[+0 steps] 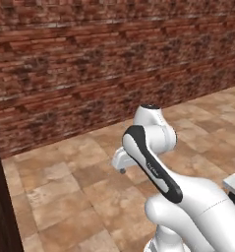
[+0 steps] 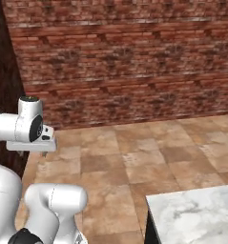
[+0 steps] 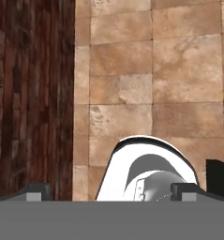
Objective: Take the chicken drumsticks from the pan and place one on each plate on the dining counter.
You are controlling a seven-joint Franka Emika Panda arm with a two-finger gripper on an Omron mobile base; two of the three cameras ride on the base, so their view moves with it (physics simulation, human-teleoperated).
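Dining counter [image 2: 196, 209] corner at lower right, bare where seen; pan, drumsticks, plates nowhere in sight. Gripper [image 3: 111, 192] spread wide, empty, over tiled floor [image 3: 151, 70] by brick wall [image 2: 125, 62]. Judgement: drive on to find pan first, arm kept tucked

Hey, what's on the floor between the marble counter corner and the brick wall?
Nothing but bare tan floor tiles. In the right base view, the stretch from the marble counter to the brick wall carries no object.

You see a glossy white arm [image 1: 188, 206] of rounded, bulbous segments, a black band [image 1: 151, 165] curving along one link, and a dark cap [image 2: 29, 99] on its joint.
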